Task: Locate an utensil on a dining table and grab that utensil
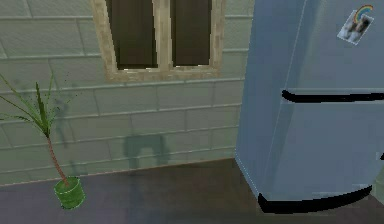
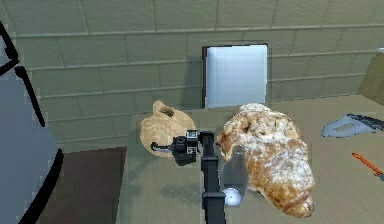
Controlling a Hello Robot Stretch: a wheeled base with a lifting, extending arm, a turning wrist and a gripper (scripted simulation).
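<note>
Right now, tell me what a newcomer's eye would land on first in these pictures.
The big crusty loaf on the table at the arm side view's middle right, with the dark arm rising beside it and the claw near a round brown lump. In the forward view, a tall grey fridge stands at the right and a spindly potted plant at the lower left.

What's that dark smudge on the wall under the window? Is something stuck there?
Forward view: the grey patch on the wall below the window is only a shadow, nothing stuck there; the potted plant throws a fainter shadow on the bricks behind it. Arm side view: the table shows darker shadow patches below the claw and by the round brown lump.
</note>
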